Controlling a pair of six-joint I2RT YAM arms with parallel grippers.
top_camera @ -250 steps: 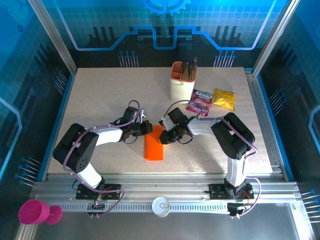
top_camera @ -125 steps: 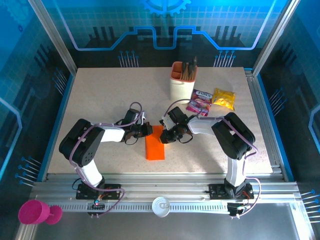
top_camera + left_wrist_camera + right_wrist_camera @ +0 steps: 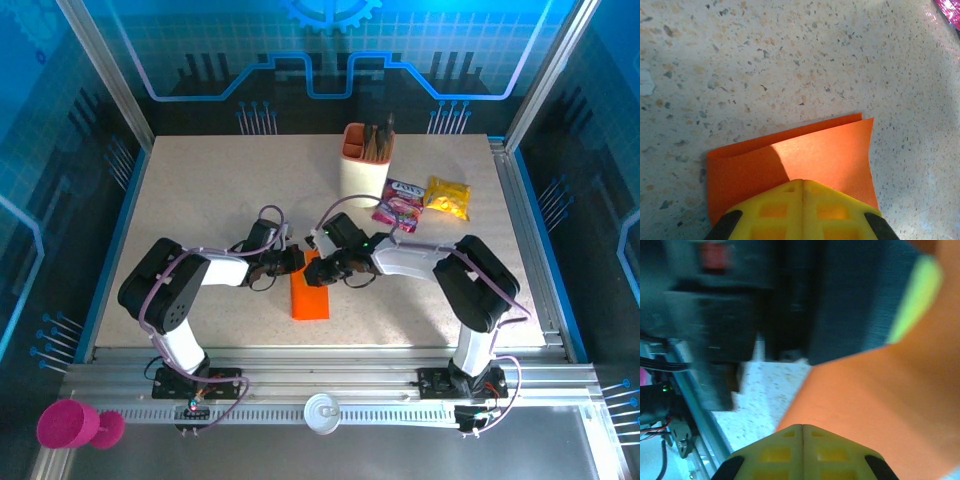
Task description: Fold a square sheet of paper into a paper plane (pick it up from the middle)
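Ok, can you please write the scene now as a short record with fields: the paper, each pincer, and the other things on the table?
paper: square sheet of paper, folded into a narrow rectangle, flat on the table
fold stage: no pointed nose yet
left pincer: shut, tips over the paper's far end
right pincer: shut, at the same end, paper beneath
other things: pen cup, pink packet, yellow packet, all beyond the paper

The square sheet of paper [image 3: 310,298] is bright orange, plain and unmarked, folded in half into a narrow rectangle. It lies flat near the middle of the speckled table [image 3: 200,190], its long side running roughly near to far. In the left wrist view its two layers [image 3: 820,152] sit slightly offset along one edge.
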